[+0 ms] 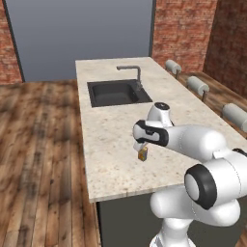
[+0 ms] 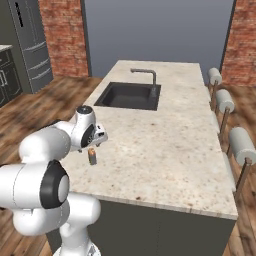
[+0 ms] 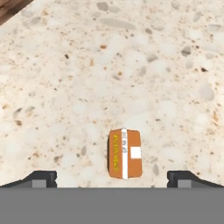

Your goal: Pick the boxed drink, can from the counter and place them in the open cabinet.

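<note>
Small orange-yellow boxed drink carton (image 3: 125,153) stood on beige speckled stone counter (image 1: 111,144), near front edge, directly below two-finger gripper (image 3: 112,178). Jaws were wide open on both sides of carton, not touching. Nothing grasped; only carton seemed left to move.

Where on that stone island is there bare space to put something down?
Most of the counter lies bare: the wide stretch between the sink and the near edge, toward the stools' side. The crowded spot is by the boxed drink, where the open gripper hangs directly above it.
</note>
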Robot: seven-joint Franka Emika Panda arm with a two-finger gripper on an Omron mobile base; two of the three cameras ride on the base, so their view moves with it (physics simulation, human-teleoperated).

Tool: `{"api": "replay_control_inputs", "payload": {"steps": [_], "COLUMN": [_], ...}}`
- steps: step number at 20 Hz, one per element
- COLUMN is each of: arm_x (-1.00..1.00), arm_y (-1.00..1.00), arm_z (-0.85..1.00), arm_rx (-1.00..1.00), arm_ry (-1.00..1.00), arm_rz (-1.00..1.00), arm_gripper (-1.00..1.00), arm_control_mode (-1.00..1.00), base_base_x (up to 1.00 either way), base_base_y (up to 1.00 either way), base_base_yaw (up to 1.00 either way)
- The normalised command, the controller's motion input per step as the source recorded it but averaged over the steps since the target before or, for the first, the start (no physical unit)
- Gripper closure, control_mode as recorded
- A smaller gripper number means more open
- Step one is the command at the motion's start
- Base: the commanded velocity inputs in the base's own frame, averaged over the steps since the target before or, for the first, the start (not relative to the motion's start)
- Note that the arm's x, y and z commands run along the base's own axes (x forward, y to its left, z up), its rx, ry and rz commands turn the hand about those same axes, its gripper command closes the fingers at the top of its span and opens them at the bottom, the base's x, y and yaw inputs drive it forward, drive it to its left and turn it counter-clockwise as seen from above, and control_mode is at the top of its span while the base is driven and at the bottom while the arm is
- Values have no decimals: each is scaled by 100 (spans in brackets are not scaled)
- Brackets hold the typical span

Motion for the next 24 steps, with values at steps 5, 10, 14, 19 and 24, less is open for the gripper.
{"api": "replay_control_inputs", "payload": {"steps": [5,10,14,19,24], "arm_x": [0,0,2,20,27], "arm_y": [0,0,0,0,0], "arm_z": [-20,-21,-16,-7,-1], "arm_rx": [0,0,0,0,0], "arm_ry": [0,0,0,0,0], "arm_rz": [0,0,0,0,0], "arm_gripper": [-100,-100,-100,-100,-100], "arm_control_mode": [-100,-100,-100,-100,-100], "base_base_x": [0,0,0,0,0], "base_base_y": [0,0,0,0,0], "base_base_yaw": [0,0,0,0,0]}}
